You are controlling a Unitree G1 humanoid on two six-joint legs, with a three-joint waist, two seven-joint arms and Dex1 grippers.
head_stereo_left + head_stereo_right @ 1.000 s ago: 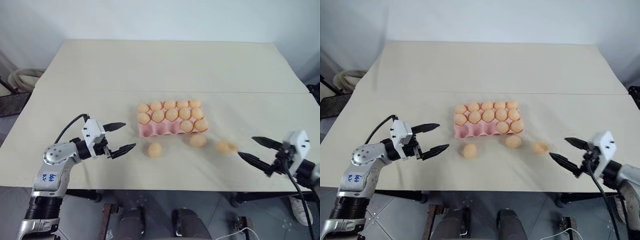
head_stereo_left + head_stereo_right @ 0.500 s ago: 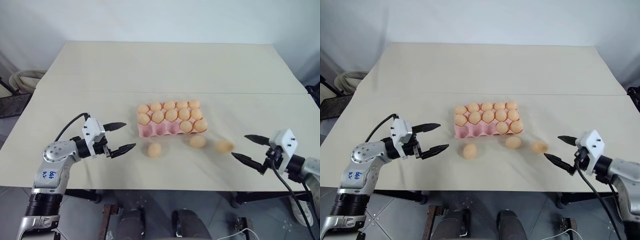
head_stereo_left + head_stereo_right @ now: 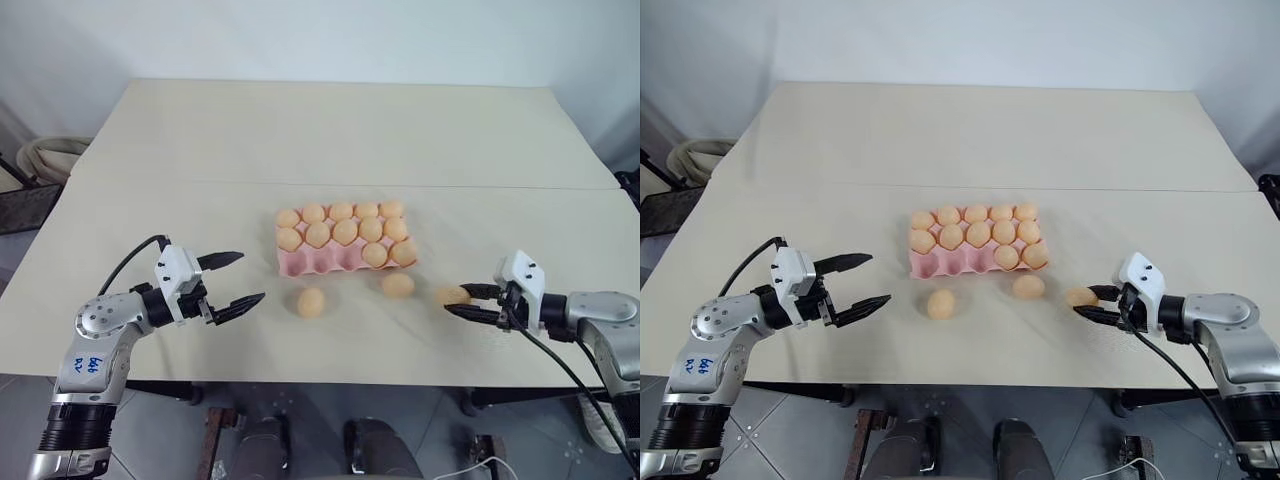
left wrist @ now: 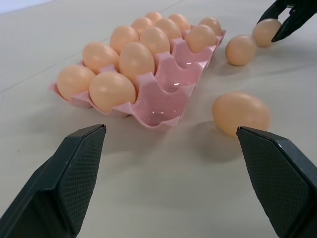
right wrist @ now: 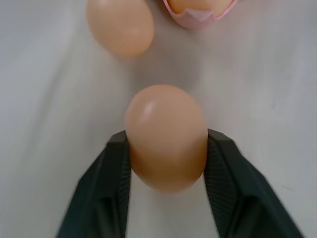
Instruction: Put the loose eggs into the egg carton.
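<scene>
The pink egg carton (image 3: 300,262) lies mid-table with eggs in most cups; three cups in its near row stand bare (image 4: 163,94). Three loose eggs lie in front of it: one on the left (image 3: 311,302), one in the middle (image 3: 397,285) and one on the right (image 3: 450,295). My right gripper (image 3: 462,301) is shut on the right egg (image 5: 166,134), a finger (image 5: 111,168) pressed to each side, the egg on or just above the table. My left gripper (image 3: 250,277) hangs open and empty, left of the carton and the left egg (image 4: 241,113).
The beige table (image 3: 330,140) stretches far behind the carton, with a seam running across it. Its near edge (image 3: 330,378) passes just below both arms. A coiled hose (image 3: 45,155) sits off the table at the far left.
My right gripper has swung in toward the rightmost loose egg and closed on it. The left gripper stays open in about the same place.
</scene>
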